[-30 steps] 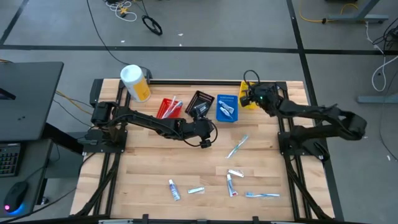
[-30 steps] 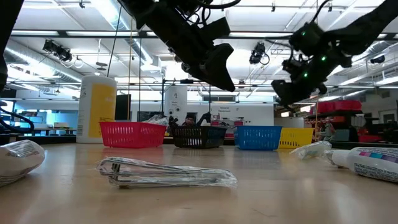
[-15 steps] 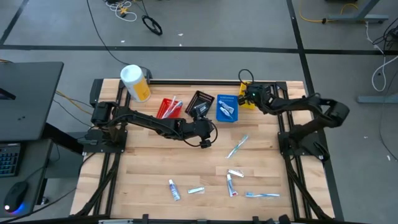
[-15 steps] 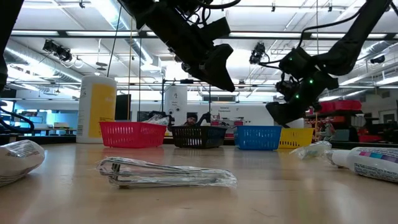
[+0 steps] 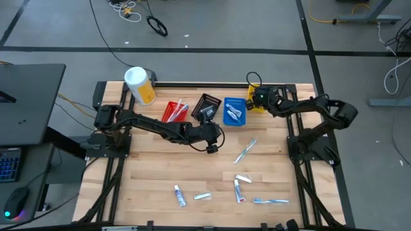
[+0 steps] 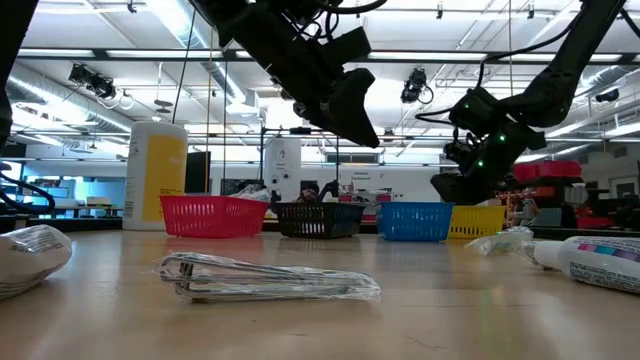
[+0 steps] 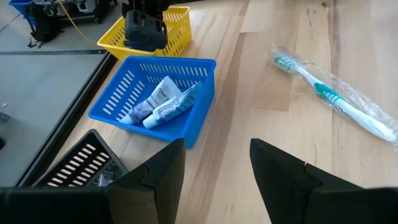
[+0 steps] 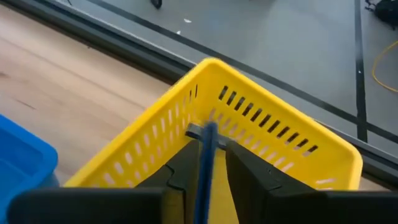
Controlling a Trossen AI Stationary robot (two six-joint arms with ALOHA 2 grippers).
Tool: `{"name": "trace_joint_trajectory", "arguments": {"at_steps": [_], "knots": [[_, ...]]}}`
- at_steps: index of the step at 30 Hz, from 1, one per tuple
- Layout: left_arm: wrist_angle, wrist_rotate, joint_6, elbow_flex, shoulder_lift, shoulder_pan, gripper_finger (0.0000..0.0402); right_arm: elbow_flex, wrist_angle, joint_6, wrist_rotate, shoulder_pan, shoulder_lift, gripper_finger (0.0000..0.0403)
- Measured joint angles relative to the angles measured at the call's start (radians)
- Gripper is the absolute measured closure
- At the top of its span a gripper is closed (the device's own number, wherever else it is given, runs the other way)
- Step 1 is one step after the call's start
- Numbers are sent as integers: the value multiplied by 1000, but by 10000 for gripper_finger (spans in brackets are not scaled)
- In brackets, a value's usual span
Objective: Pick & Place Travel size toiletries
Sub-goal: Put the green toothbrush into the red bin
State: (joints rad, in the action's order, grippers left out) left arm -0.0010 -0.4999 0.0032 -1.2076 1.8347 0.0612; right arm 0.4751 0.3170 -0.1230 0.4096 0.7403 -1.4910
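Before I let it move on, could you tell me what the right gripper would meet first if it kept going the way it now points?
Most likely the yellow bin: the right gripper, with a slim blue item between its fingers, points straight into it, though depth is unclear.

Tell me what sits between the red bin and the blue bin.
The black bin sits between the red bin and the blue bin, as both the high and low views show.

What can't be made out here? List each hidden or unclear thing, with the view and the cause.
- Yellow bin contents: in the high view the right claw covers it; in the right wrist view the claw's fingers and the blue item hide much of the floor.
- Slim blue item between the right claw's fingers: only an edge shows in the right wrist view, type unclear.
- Black bin contents: cut off in the left wrist view, too small from above.
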Motion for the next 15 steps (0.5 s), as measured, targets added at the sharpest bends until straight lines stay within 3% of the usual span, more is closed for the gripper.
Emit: {"name": "trace_joint_trajectory", "arguments": {"at_steps": [5,15], "knots": [[0,5,-3,0,0,0,213,0,7,-32,0,-18,0,313],[-1,56,-29,0,0,0,213,0,43,167,-1,-136,153,313]]}}
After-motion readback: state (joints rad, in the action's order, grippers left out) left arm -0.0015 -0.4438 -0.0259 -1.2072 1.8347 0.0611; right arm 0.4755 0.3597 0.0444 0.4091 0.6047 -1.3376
